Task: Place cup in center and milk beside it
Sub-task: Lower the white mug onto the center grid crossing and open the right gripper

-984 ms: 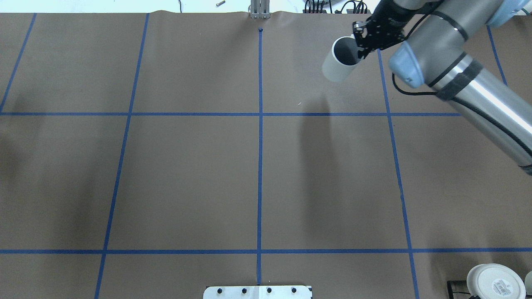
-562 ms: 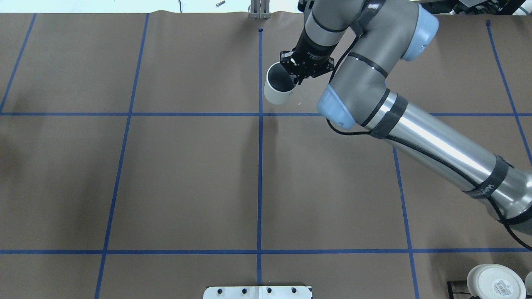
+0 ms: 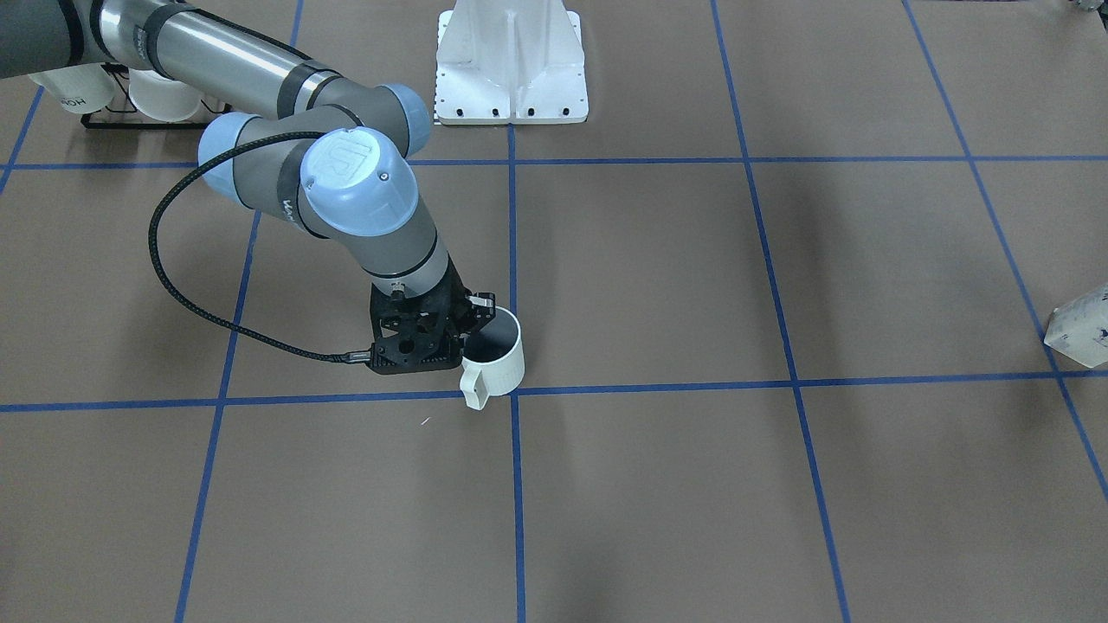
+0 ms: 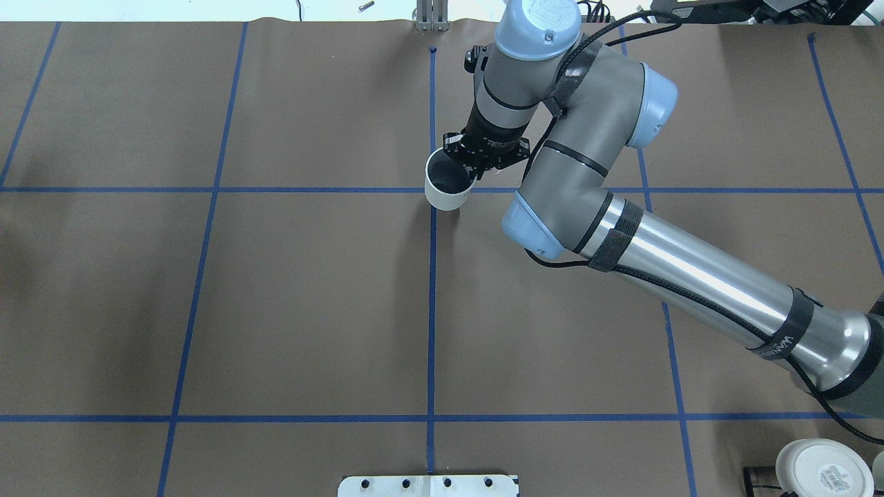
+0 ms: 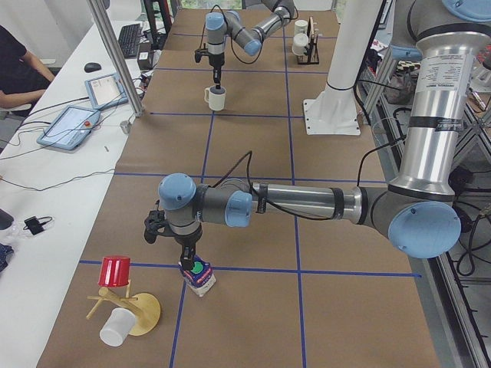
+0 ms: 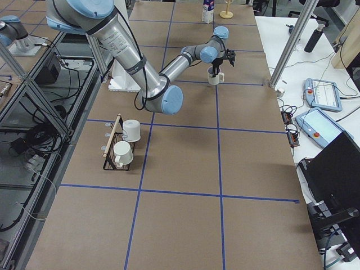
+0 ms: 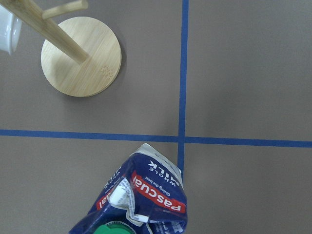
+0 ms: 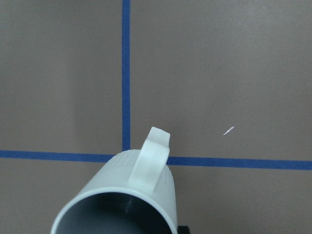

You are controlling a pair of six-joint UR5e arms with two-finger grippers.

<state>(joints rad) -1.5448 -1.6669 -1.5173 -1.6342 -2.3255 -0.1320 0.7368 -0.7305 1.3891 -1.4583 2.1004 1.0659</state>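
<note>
The cup [image 4: 447, 185], a white mug with a dark grey inside, hangs from my right gripper [image 4: 474, 166], which is shut on its rim. It sits at the crossing of the blue centre line and a cross line [image 3: 512, 391]. Its handle [image 3: 474, 386] points away from the robot and also shows in the right wrist view [image 8: 152, 158]. I cannot tell whether the cup touches the table. The milk [image 5: 199, 276] stands tilted at a tape crossing far on my left, its green cap low in the left wrist view [image 7: 141, 200]. My left gripper [image 5: 188, 257] is right above it; I cannot tell whether it is open or shut.
A black rack with white cups [image 6: 124, 145] stands near my right side. A wooden mug tree [image 5: 130, 307] with a red cup [image 5: 115, 271] stands next to the milk; its round base [image 7: 81, 56] shows in the left wrist view. The white robot base [image 3: 511, 61] stands at the table's edge.
My right arm has carried the cup from the far right of the table leftward and toward the robot, down to the centre tape crossing.
</note>
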